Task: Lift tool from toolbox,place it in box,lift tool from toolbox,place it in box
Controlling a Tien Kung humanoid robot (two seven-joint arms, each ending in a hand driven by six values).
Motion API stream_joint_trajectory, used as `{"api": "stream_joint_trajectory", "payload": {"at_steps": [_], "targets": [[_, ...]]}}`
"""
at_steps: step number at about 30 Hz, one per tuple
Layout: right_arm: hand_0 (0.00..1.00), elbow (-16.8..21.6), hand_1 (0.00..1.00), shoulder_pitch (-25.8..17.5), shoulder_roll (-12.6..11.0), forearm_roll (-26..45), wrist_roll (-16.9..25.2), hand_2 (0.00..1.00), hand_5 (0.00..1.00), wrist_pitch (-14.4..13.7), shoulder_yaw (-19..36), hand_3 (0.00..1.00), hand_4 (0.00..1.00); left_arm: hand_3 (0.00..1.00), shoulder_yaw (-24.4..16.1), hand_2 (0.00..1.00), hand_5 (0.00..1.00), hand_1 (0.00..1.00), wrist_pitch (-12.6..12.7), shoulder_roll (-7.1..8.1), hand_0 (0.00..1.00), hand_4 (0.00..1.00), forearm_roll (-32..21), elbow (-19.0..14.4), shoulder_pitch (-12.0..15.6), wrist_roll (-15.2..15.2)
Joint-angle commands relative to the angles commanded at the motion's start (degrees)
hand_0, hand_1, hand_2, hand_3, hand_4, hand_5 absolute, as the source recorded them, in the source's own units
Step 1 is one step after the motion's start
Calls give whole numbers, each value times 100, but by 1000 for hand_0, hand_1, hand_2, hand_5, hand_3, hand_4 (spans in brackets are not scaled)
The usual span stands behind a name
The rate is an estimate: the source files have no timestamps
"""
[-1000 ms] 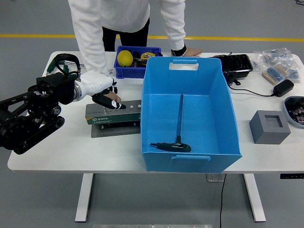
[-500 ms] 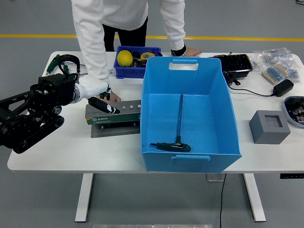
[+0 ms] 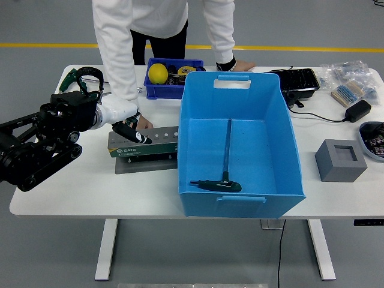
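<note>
Your white table (image 3: pixel 72 195) is carrying everything here, and the biggest thing sitting on it is the large blue box (image 3: pixel 240 141), standing open-topped right of centre with its near wall close to the table's front edge. Inside it, one T-handle wrench (image 3: pixel 224 173) is already lying on the floor of the box, its long shaft running toward the far wall and its dark handle resting near the front wall. Across the table, a person in a white top (image 3: pixel 135 24) is leaning over the far side, one sleeve coming down to the toolbox, where that hand (image 3: pixel 144 123) is pressing at its far edge, the other hand (image 3: pixel 240 65) resting on the table behind the box. Your left arm (image 3: pixel 42 141) is reaching in from the left edge, and its hand (image 3: pixel 123 117) is hovering at the left end of the green toolbox (image 3: pixel 144 144), which is lying flat just left of the box and nearly touching it. The dark fingers (image 3: pixel 137 136) are curling downward onto the toolbox's top face, their tips touching it near the row of round sockets, but you cannot tell whether they are grasping a tool; no tool is showing clear of the toolbox. Behind it a small blue bin (image 3: pixel 171 90) is holding a yellow ball (image 3: pixel 158 74).
</note>
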Motion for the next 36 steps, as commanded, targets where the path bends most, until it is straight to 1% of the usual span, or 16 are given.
{"api": "stream_joint_trajectory", "payload": {"at_steps": [4, 5, 10, 11, 16, 17, 22, 23, 28, 29, 33, 34, 36], "targets": [[679, 0, 639, -8, 4, -2, -1, 714, 719, -3, 5, 558, 790, 488, 22, 487, 916, 539, -30, -4, 593, 941, -12, 20, -3, 6], [679, 0, 639, -10, 4, -10, -3, 713, 719, -3, 10, 558, 790, 423, 27, 451, 913, 503, -35, -6, 581, 935, -15, 29, -4, 8], [679, 0, 639, -20, 9, -44, -14, 713, 719, -7, 32, 558, 790, 423, 40, 451, 913, 503, 39, -15, 581, 935, 2, 70, 0, -43], [679, 1, 639, -21, 9, -52, -17, 714, 718, -7, 36, 558, 790, 321, 44, 312, 873, 348, 70, -15, 492, 916, 14, 77, 3, -70], [679, 1, 639, -29, 14, -59, -19, 714, 718, -9, 41, 558, 790, 321, 65, 312, 873, 348, 109, -19, 492, 916, 80, 96, 9, -137], [678, 0, 639, -32, 16, -52, -17, 715, 719, -10, 39, 557, 790, 252, 76, 216, 778, 232, 123, -19, 431, 904, 92, 102, 14, -147], [678, -1, 639, -34, 18, -29, -10, 715, 719, -8, 24, 557, 790, 252, 133, 216, 778, 232, 203, -12, 431, 904, 128, 132, 30, -198], [678, -1, 640, -34, 17, -22, -8, 714, 719, -6, 21, 558, 790, 194, 141, 164, 670, 165, 233, -10, 366, 903, 133, 144, 32, -215], [678, -1, 640, -25, 11, 2, 0, 714, 719, -2, 2, 558, 790, 194, 153, 164, 670, 165, 470, -1, 366, 903, 182, 241, 35, -322], [678, -1, 639, -25, 11, 9, 2, 714, 719, -1, -1, 558, 790, 139, 153, 123, 525, 104, 538, 2, 247, 900, 190, 269, 37, -349], [678, -2, 639, -19, 10, 12, 2, 714, 719, 0, -4, 558, 790, 139, 144, 123, 525, 104, 799, 15, 247, 900, 256, 354, 46, -454], [678, -2, 639, -18, 10, 12, 2, 714, 718, 0, -4, 558, 789, 107, 140, 88, 393, 52, 851, 19, 132, 873, 276, 367, 48, -479], [678, -3, 639, -20, 12, 12, 1, 714, 718, -1, -2, 558, 789, 107, 134, 88, 393, 52, 988, 30, 132, 873, 329, 381, 56, -538]]}}
